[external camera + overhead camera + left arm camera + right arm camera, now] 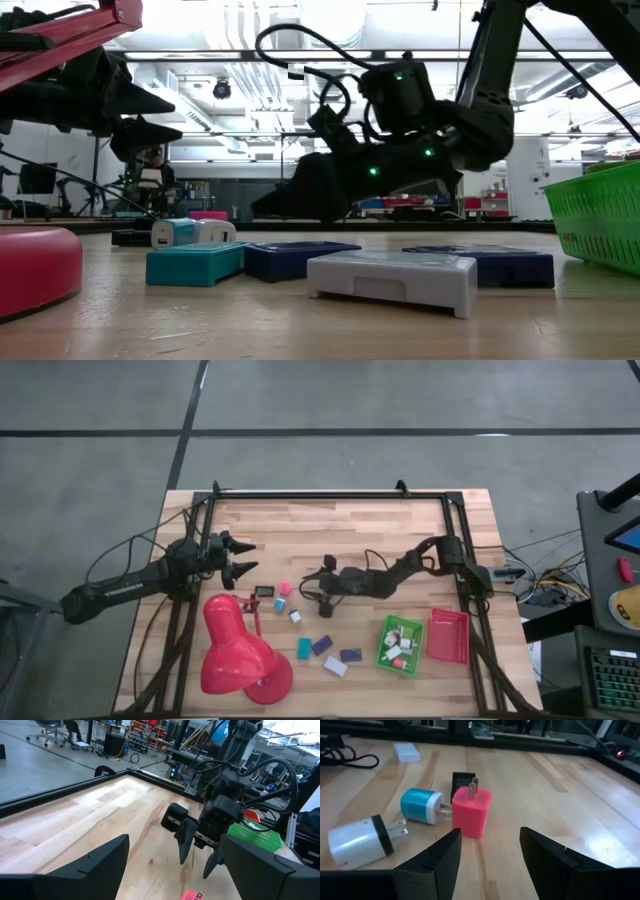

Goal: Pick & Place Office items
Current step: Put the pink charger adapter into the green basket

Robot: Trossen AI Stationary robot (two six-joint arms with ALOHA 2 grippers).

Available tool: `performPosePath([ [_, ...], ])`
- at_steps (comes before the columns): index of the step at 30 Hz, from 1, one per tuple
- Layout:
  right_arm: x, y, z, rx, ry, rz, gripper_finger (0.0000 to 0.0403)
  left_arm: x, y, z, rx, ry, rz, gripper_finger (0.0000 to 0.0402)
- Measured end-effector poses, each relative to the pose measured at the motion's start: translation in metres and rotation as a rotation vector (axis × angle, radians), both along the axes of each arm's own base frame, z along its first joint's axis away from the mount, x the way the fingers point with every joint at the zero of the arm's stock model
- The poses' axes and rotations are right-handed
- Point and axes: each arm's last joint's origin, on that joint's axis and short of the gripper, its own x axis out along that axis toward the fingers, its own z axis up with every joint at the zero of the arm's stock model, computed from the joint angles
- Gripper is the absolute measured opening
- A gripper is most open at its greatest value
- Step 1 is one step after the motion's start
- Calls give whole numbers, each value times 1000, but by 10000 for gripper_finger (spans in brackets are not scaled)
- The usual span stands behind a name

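Right wrist view: glossy pink plug cube (471,813) stands prongs-up on pale wood table (560,795), beside blue (422,806) and white (359,840) plugs, just ahead of the open, empty right gripper (489,855); left gripper (243,556) gapes empty too.

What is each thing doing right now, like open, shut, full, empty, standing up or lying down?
left gripper: jaws open, holding nothing
right gripper: jaws open, holding nothing, pink plug just ahead
pink plug: standing, prongs up
blue plug: lying on its side
white plug: lying on its side
green tray: has pieces inside
red tray: looks empty
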Motion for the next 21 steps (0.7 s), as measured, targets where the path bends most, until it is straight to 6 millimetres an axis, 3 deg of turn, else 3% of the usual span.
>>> performPosePath([
  [12,26,2,9,-6,69,34,201,0,0,0,0,0,0,320],
  [21,46,3,-17,3,87,66,201,0,0,0,0,0,0,320],
])
